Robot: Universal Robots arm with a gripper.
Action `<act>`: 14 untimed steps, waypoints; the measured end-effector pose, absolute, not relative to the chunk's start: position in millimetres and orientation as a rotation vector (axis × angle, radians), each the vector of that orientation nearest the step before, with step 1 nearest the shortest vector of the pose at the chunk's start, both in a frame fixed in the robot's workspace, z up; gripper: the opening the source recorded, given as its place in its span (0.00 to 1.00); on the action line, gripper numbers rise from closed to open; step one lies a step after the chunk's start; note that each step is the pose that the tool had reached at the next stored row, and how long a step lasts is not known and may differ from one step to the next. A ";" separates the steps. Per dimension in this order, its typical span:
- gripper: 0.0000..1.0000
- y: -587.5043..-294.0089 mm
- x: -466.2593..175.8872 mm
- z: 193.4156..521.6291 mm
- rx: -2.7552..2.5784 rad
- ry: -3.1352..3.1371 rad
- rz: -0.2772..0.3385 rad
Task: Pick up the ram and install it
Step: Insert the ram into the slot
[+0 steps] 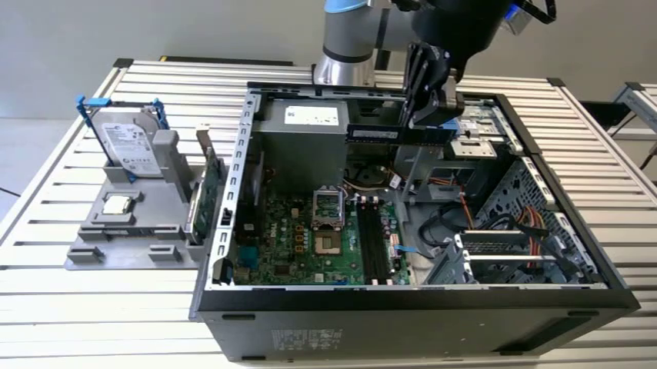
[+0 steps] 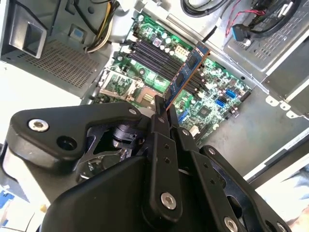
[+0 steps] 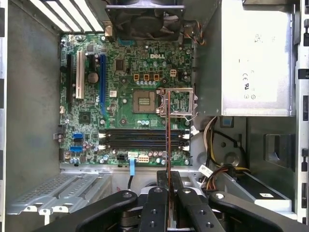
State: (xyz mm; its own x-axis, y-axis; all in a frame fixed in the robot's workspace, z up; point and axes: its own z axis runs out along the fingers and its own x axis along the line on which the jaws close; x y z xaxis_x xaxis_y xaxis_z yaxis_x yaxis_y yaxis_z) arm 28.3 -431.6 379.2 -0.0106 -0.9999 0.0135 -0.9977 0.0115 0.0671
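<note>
My gripper (image 1: pixel 427 123) hangs over the back of the open computer case (image 1: pixel 234 192), shut on the ram (image 1: pixel 374 134), a slim bluish stick held level above the motherboard (image 1: pixel 298 242). In the second wrist view the ram (image 2: pixel 188 67) sticks out from my gripper (image 2: pixel 161 110) towards the black memory slots (image 2: pixel 157 55). The first wrist view has the ram (image 3: pixel 167 125) edge-on, rising from my gripper (image 3: pixel 168 178) and crossing the memory slots (image 3: pixel 140 140) at a right angle. These slots (image 1: pixel 371 246) lie well below the stick.
A power supply (image 1: pixel 303 142) and a CPU socket (image 1: pixel 326 211) sit inside the case, with cables (image 1: pixel 467 207) on the exterior view's right. Outside it, a grey fixture (image 1: pixel 123 231) holds a hard drive in a blue frame (image 1: pixel 128 146) and a green card (image 1: pixel 211 192).
</note>
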 end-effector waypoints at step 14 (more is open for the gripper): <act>0.00 -431.1 28.3 379.1 2.172 -2.195 -0.065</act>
State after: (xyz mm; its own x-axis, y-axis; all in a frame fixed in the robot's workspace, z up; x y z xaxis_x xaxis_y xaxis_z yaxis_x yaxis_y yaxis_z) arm 28.3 -431.1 379.1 -0.0106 -0.9999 0.0080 -0.9977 0.0112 0.0671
